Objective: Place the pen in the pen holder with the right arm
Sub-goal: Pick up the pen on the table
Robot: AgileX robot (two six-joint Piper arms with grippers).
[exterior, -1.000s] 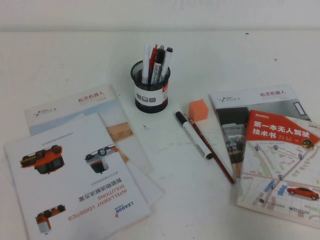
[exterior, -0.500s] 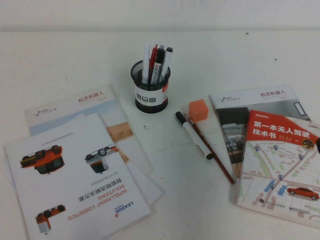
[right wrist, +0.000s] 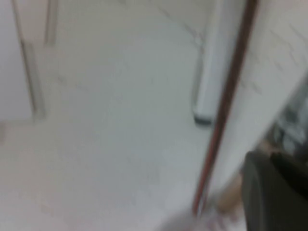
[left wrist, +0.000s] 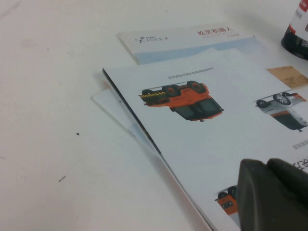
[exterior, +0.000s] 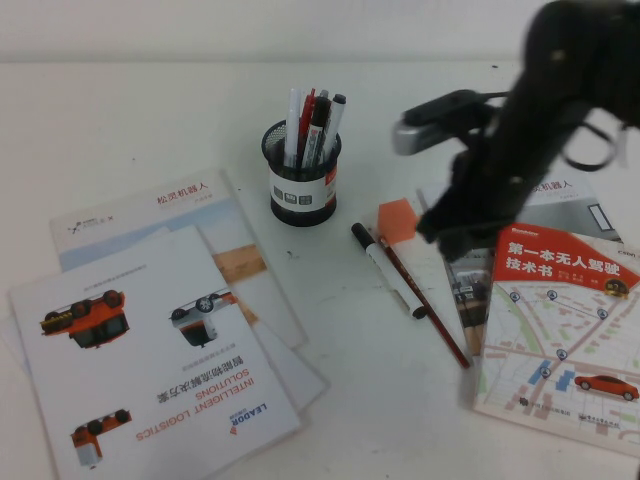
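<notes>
The pen [exterior: 388, 270] lies on the white table [exterior: 150, 120], cap toward the holder [exterior: 301, 173], with the dark red pencil [exterior: 424, 302] touching it on the right side; the orange block [exterior: 397, 220] sits just by its capped end; the holder stands upright behind it, near but apart, with several pens in it. The right arm [exterior: 530, 120] reaches in from the right; the right gripper [exterior: 455, 232] hangs over the booklet [exterior: 560, 300], just right of the block, and how wide it stands I cannot tell. The left gripper [left wrist: 272, 195] hovers beside the brochures [exterior: 150, 340] on the left; its state I cannot tell either.
</notes>
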